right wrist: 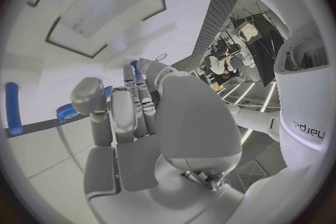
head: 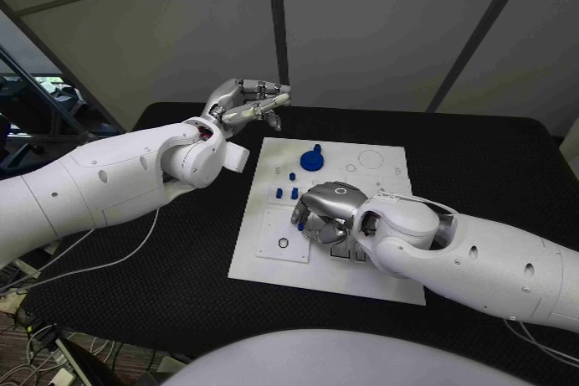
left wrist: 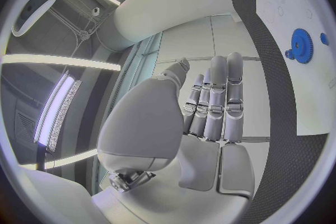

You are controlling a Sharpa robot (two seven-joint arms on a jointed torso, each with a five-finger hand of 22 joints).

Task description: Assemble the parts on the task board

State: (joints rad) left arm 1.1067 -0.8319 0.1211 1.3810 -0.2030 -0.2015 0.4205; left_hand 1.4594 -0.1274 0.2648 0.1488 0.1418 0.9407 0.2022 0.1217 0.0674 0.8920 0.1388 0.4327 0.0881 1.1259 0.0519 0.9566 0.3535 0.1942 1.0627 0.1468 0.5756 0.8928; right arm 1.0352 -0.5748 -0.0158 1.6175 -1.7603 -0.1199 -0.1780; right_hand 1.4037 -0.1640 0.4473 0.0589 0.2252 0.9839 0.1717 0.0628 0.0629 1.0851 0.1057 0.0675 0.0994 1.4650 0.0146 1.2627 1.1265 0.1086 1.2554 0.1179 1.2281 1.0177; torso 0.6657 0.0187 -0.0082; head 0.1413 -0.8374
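Observation:
The white task board (head: 268, 265) lies in the middle of the black table. A blue gear (head: 313, 160) stands on its far part, and small blue pegs (head: 286, 191) stand nearer the middle. My right hand (head: 328, 212) is above the board's middle with its fingers curled over a small blue part (head: 300, 222). In the right wrist view the fingertips (right wrist: 135, 70) touch a blue part (right wrist: 133, 64); a grip cannot be made out. My left hand (head: 248, 101) hovers beyond the board's far left corner, fingers straight, empty. The left wrist view shows the left hand (left wrist: 210, 106) and the gear (left wrist: 301, 43).
The board has round cut-outs at its far right (head: 371, 160) and an oval hole near its left edge (head: 283, 245). A white cable (head: 115, 256) trails over the table's left edge. A blue bar (right wrist: 12, 107) and a blue round piece (right wrist: 68, 112) lie beside my right hand.

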